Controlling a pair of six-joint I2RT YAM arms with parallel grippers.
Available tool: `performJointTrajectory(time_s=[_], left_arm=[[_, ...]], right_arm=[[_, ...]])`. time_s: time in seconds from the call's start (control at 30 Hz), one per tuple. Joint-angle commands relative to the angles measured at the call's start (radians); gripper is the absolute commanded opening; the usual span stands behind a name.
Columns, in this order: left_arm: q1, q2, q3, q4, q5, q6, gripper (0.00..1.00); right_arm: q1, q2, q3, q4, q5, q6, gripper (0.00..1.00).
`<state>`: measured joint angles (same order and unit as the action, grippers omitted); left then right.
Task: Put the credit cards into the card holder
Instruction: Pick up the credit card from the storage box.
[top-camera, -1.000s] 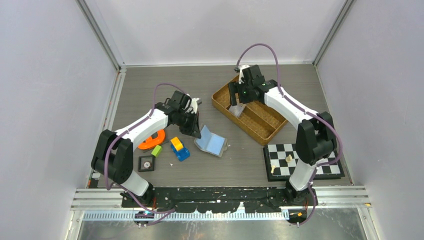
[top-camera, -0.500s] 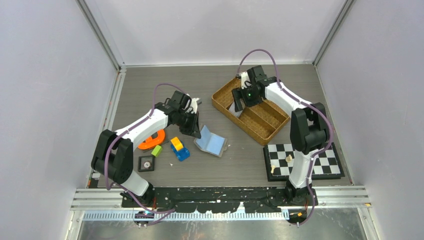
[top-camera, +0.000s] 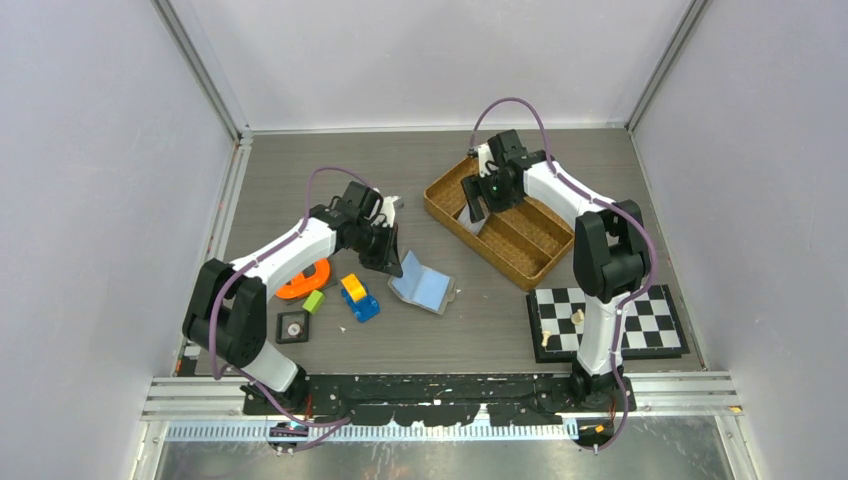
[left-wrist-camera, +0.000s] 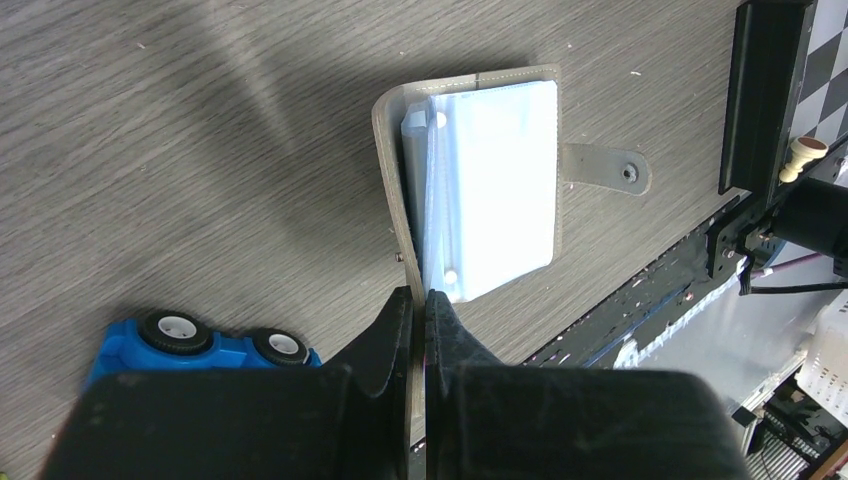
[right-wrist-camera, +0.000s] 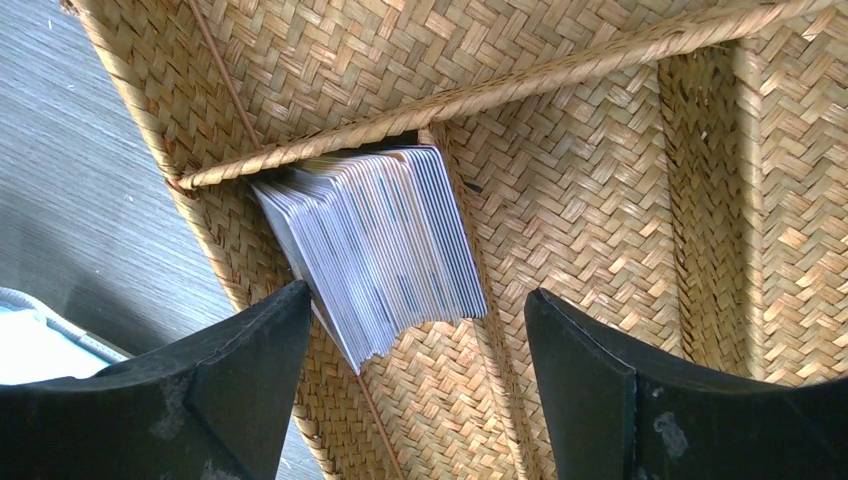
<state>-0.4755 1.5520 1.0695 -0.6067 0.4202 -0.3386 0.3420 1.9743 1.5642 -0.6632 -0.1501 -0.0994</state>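
Right gripper (right-wrist-camera: 415, 310) is spread wide right over the cards (right-wrist-camera: 375, 240), a fanned stack leaning in a corner of the basket (right-wrist-camera: 600, 200), so I'd guess it's lining up a grab. Left gripper (left-wrist-camera: 418, 300) pinches the cover edge of the card holder (left-wrist-camera: 500, 170), propping it open on the bench (left-wrist-camera: 200, 150) for loading.

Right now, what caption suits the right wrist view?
Open right gripper poised above credit cards stacked in a woven basket.

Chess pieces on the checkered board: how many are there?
2. One pale chess piece stands on the chessboard, left of its middle; the other piece sits at its near left corner. The right arm could hide others.
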Motion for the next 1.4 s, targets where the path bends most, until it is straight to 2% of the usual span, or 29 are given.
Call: performJointTrajectory(time_s=[0.0, 0.53, 0.77, 0.97, 1.17, 1.37], left_arm=[[0.005, 0.008, 0.009, 0.008, 0.041, -0.007, 0.00], [0.005, 0.023, 0.010, 0.010, 0.072, -0.012, 0.00], [0.005, 0.027, 0.011, 0.011, 0.083, -0.014, 0.00], [0.005, 0.032, 0.011, 0.012, 0.091, -0.016, 0.00], [0.005, 0.039, 0.011, 0.011, 0.103, -0.019, 0.00], [0.005, 0.042, 0.011, 0.011, 0.111, -0.020, 0.00]], right_arm=[[0.000, -0.046, 0.049, -0.001, 0.058, -0.006, 0.82], [0.005, -0.062, 0.085, -0.047, 0.081, 0.004, 0.75], [0.016, -0.055, 0.092, -0.055, 0.084, 0.003, 0.59], [0.028, -0.056, 0.103, -0.065, 0.109, 0.000, 0.52], [0.043, -0.055, 0.108, -0.073, 0.146, -0.003, 0.51], [0.062, -0.055, 0.110, -0.075, 0.230, -0.014, 0.59]])
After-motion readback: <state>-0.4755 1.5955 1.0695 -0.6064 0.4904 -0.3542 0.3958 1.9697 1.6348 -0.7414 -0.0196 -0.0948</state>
